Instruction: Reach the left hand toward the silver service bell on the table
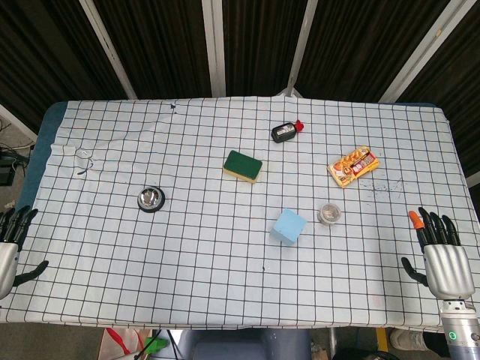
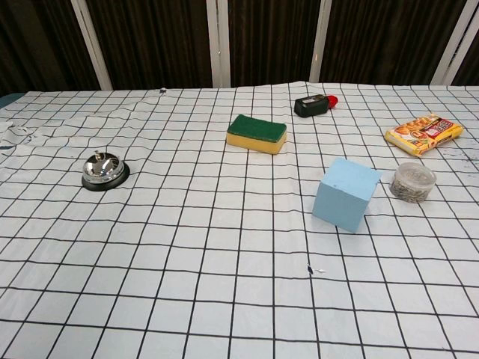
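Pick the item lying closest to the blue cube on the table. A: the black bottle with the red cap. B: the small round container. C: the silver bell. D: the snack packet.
B: the small round container sits just to the right of the blue cube, while the bell, the snack packet and the black bottle all lie farther off.

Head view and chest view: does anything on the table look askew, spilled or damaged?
Nothing is spilled or broken. The checked cloth is wrinkled near its far left corner, and dark scribble marks stain it beside the snack packet. The service bell stands upright, untouched.
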